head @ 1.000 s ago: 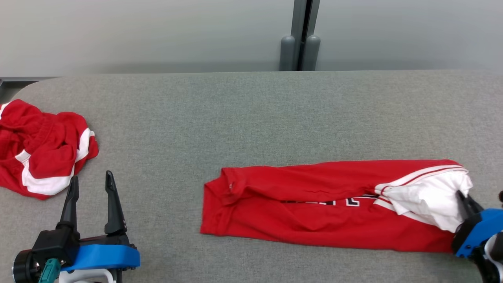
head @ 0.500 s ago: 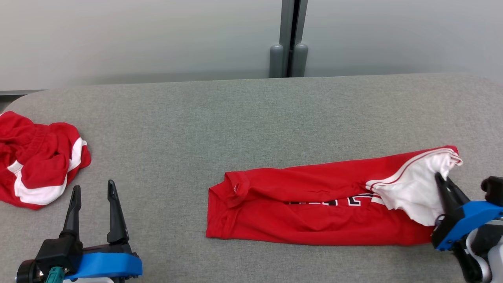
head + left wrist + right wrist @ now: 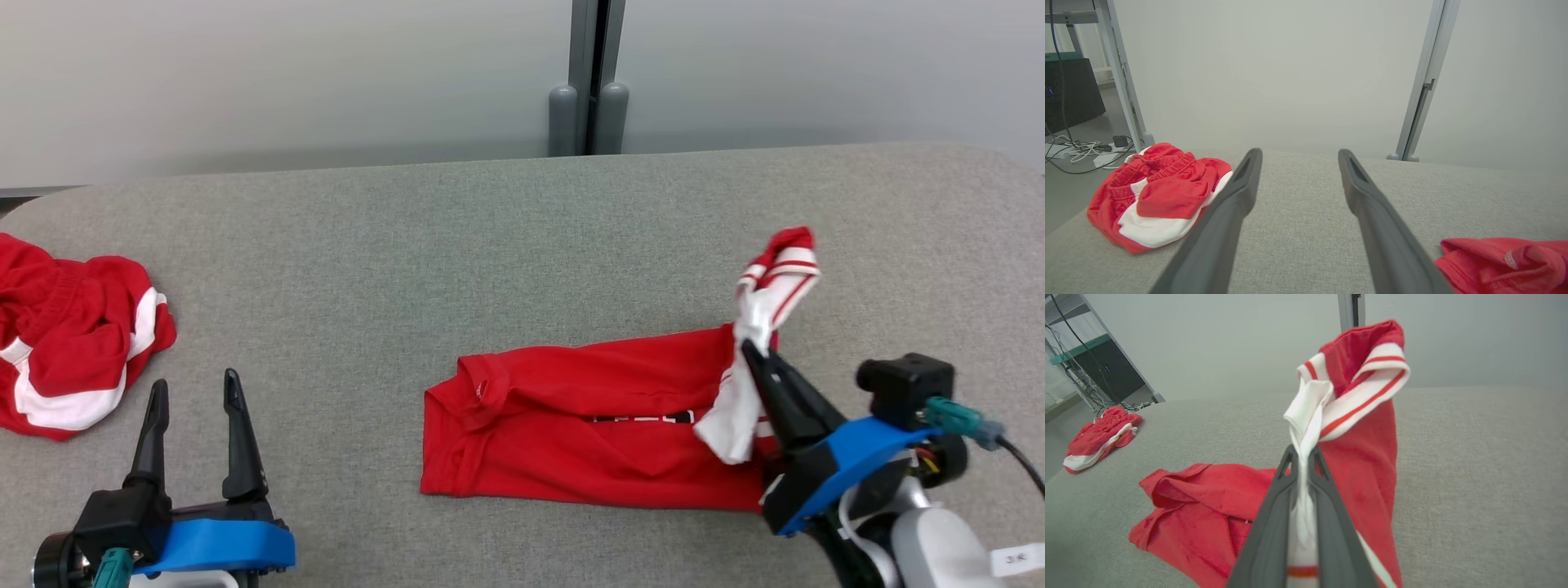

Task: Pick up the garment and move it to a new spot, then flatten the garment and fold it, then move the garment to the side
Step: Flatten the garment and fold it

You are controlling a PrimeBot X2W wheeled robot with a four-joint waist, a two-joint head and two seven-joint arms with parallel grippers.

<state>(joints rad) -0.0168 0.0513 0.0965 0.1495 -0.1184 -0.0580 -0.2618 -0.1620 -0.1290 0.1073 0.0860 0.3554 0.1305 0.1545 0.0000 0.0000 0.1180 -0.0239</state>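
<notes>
Over the table (image 3: 522, 245), right pincer (image 3: 1300, 451) grips garment (image 3: 571, 425), perhaps its sleeve; left pincer (image 3: 195, 379) gapes.

Worktop (image 3: 522, 229): far half bare from left-edge pile to right edge, so there's a wide free lane along the far edge. Obstacles: crumpled red/white pile (image 3: 65, 343) at left edge; red garment (image 3: 571, 433) flat near front edge, centre to right, its white end raised upright, pinched in right end effector (image 3: 747, 349). Bare gap btwn pile & garment; left end effector (image 3: 194, 384) sits at its front, fingers apart. Grey post (image 3: 589, 82) stands beyond far edge.
</notes>
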